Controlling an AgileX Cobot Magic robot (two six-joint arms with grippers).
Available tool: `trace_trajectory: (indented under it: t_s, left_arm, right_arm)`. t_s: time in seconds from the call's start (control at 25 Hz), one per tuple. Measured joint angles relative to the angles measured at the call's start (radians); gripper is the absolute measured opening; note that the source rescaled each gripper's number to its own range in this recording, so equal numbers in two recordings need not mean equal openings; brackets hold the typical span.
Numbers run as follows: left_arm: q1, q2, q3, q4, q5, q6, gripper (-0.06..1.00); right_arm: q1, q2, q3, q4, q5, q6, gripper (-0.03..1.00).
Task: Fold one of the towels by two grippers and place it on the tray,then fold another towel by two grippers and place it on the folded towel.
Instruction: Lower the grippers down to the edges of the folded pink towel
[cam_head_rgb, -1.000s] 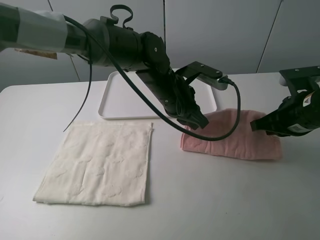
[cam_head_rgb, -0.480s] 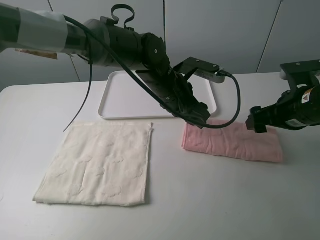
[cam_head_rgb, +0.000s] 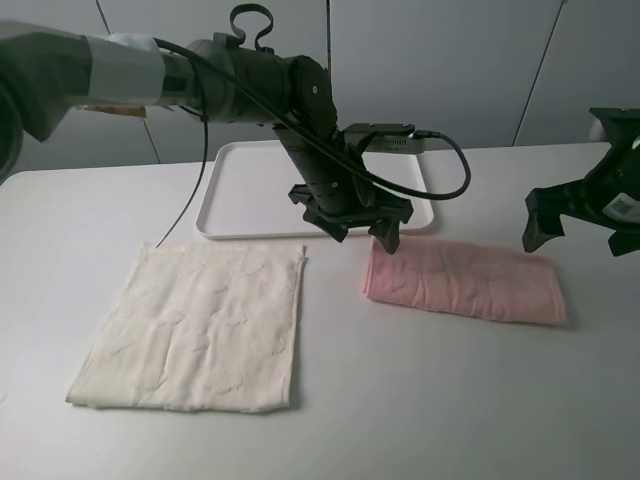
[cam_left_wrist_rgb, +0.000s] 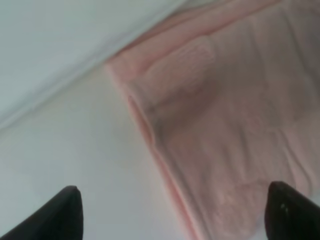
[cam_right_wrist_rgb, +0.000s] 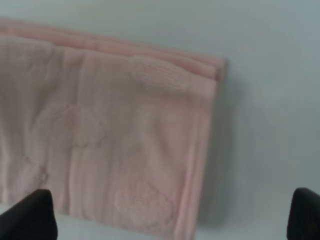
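Lying just in front of the tray (cam_head_rgb: 250, 190), the pink towel (cam_head_rgb: 465, 282) is a long folded strip on the bench (cam_head_rgb: 400, 400). The left gripper (cam_head_rgb: 360, 236) hangs over the end nearest the tray and the right gripper (cam_head_rgb: 578, 238) over the end farthest from it. Both have their jaws spread wide and hold nothing. I think lifting comes next: each should pinch all the layers at its end, then both rise together and keep the strip tight so the fold does not open.

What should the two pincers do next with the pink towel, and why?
Probably lower the left pincer and right pincer onto the ends of the pink towel and pinch. Both hang open above it, and it lies folded on the table, not yet in the tray.
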Motion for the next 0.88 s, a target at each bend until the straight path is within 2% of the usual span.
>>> trace_trajectory:
  t_s: [0.2,0.4,0.88]
  left_arm:
    - [0.005,0.041,-0.063,0.045,0.039,-0.150,0.98]
    - [0.005,0.049,-0.067,0.088,0.062,-0.214,0.98]
    - [0.005,0.049,-0.067,0.154,0.101,-0.234,0.98]
  right_arm:
    - [0.000,0.040,-0.034,0.066,0.045,-0.055,1.00]
    - [0.000,0.078,-0.036,0.077,0.080,-0.081,1.00]
    - [0.000,0.137,-0.038,0.077,0.097,-0.125,1.00]
